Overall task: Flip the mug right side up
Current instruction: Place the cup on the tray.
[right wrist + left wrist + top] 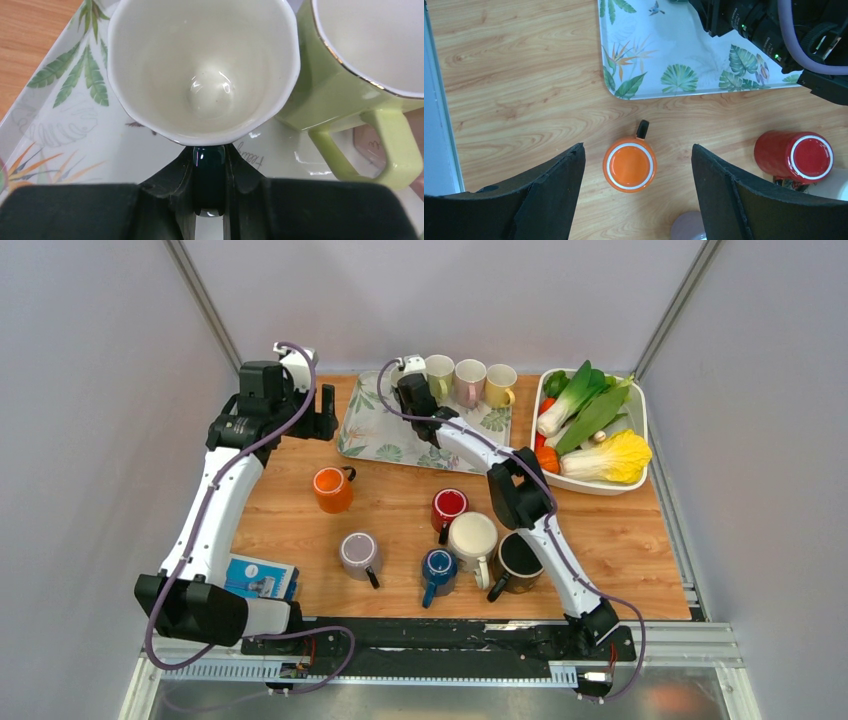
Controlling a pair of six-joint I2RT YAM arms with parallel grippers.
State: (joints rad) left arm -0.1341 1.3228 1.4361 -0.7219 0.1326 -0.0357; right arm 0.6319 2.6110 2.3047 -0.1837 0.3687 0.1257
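Containers first: leaf-print rectangular tray (375, 435) at the far side of the wooden table (620, 540) holds four mugs in a row. From the left these are a white ceramic mug (205, 65), a light green mug (320, 95), a pink mug (469, 382) and a yellow mug (500, 385). All four insides look bare.

White plastic basin (600, 488) at far right holds vegetables: green leafy stalks (575, 395), a yellow-leaved cabbage (612, 458) and something orange under them.

Task mug is the white one, at the left end of the row and tight against the light green mug. Mouth faces up, long axis roughly vertical. Its dark green handle (208, 170) points back toward the near edge of the table. Can't tell if the base touches the tray.

Right gripper (209, 155): jaws pressed onto that handle, pinching it from both sides.

Left gripper (637, 150): jaws spread wide, holding nothing, hanging above an orange mug (630, 167) that sits on bare wood just off the tray corner. That mug shows a flat orange face with a white ring on top, handle toward the tray. A red mug (801, 156) to its right shows the same kind of ringed face.
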